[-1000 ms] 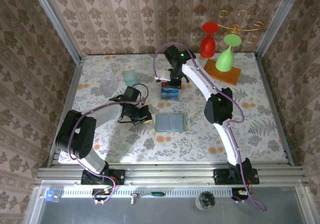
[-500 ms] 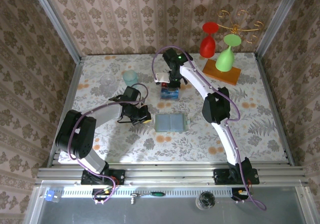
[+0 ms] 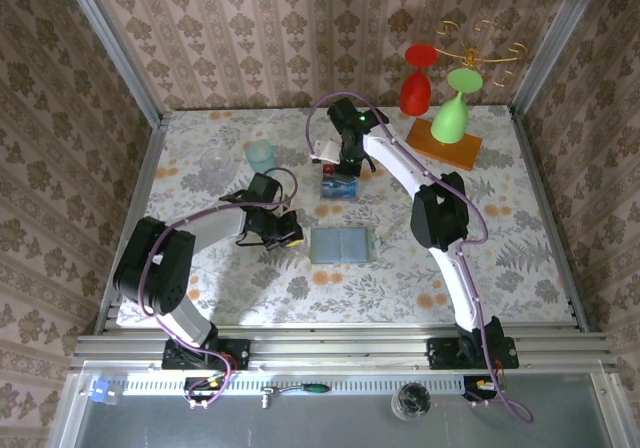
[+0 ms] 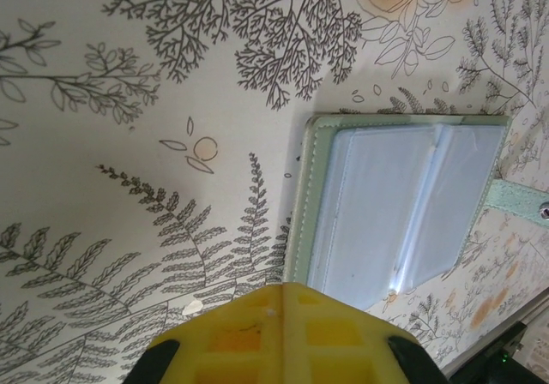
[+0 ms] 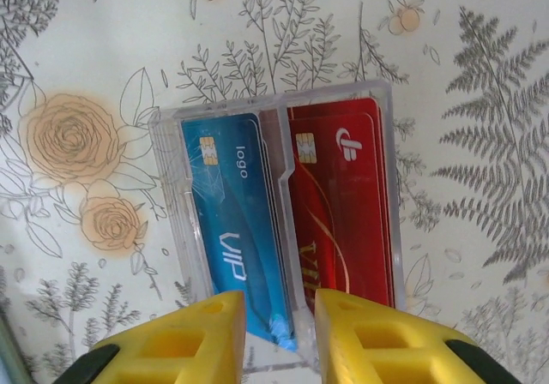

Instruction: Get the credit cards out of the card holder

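Observation:
The grey-green card holder (image 3: 343,245) lies open and flat mid-table; in the left wrist view its clear sleeves (image 4: 403,200) look empty. My left gripper (image 3: 288,235) rests just left of it, its yellow fingers (image 4: 283,291) pressed together on nothing. Farther back, my right gripper (image 3: 340,171) hovers over a clear plastic box (image 3: 340,190). A blue credit card (image 5: 227,204) lies in the box's left compartment and a red one (image 5: 343,195) in its right. My right gripper (image 5: 280,315) is open, with the blue card still below its fingers.
A red and a green wine glass hang upside down over a wooden base (image 3: 445,143) at the back right. A clear glass (image 3: 214,160) and a pale teal cup (image 3: 260,153) stand at the back left. Metal rails and papered walls border the table.
My right gripper's jaws have parted above the blue card, which still lies in the box. The left arm and the card holder have not moved.

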### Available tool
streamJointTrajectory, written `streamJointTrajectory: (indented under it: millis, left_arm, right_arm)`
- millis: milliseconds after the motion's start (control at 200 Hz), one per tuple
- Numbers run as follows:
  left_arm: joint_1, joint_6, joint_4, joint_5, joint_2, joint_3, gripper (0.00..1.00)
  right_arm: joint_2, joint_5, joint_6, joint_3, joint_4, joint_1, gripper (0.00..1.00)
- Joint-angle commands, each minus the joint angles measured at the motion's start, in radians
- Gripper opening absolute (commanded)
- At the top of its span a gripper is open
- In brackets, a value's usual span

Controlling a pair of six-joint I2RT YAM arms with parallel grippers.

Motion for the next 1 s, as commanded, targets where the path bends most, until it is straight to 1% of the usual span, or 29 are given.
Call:
streamJointTrajectory:
  millis: [0, 120, 235, 300, 390, 455, 510, 610, 685, 760, 850, 900, 995]
  left_arm:
    - [-0.006, -0.018, 0.021, 0.023, 0.021, 0.030, 0.02]
    - [-0.014, -0.018, 0.039, 0.031, 0.032, 0.034, 0.02]
    - [-0.017, -0.024, 0.056, 0.045, 0.048, 0.041, 0.01]
    - [-0.017, -0.028, 0.073, 0.055, 0.054, 0.043, 0.01]
    - [-0.019, -0.032, 0.090, 0.069, 0.070, 0.051, 0.01]
    - [-0.023, -0.031, 0.097, 0.077, 0.084, 0.060, 0.00]
    - [-0.028, -0.030, 0.100, 0.081, 0.093, 0.064, 0.00]
    - [-0.038, -0.031, 0.108, 0.082, 0.101, 0.062, 0.00]
    - [-0.043, -0.031, 0.111, 0.085, 0.109, 0.057, 0.00]
    - [-0.048, -0.033, 0.119, 0.090, 0.119, 0.050, 0.00]
    - [-0.052, -0.032, 0.121, 0.095, 0.129, 0.041, 0.00]
    - [-0.055, -0.031, 0.120, 0.095, 0.132, 0.037, 0.00]
    - [-0.055, -0.031, 0.117, 0.092, 0.138, 0.026, 0.00]
  right_arm:
    - [-0.115, -0.020, 0.177, -0.102, 0.109, -0.001, 0.29]
    - [-0.215, -0.050, 0.349, -0.279, 0.243, 0.006, 0.31]
    - [-0.309, -0.093, 0.504, -0.453, 0.358, 0.021, 0.32]
    - [-0.355, -0.096, 0.612, -0.544, 0.426, 0.030, 0.32]
    - [-0.418, -0.114, 0.819, -0.659, 0.509, 0.037, 0.31]
    - [-0.450, -0.159, 0.964, -0.741, 0.588, 0.037, 0.30]
    - [-0.473, -0.202, 1.064, -0.805, 0.633, 0.038, 0.29]
    - [-0.504, -0.228, 1.236, -0.892, 0.675, 0.047, 0.26]
    - [-0.525, -0.291, 1.317, -0.958, 0.723, 0.058, 0.24]
    - [-0.548, -0.314, 1.378, -1.010, 0.749, 0.072, 0.24]
    - [-0.561, -0.324, 1.481, -1.040, 0.726, 0.080, 0.24]
    - [-0.554, -0.368, 1.527, -1.046, 0.712, 0.079, 0.23]
    - [-0.557, -0.423, 1.590, -1.092, 0.766, 0.086, 0.23]
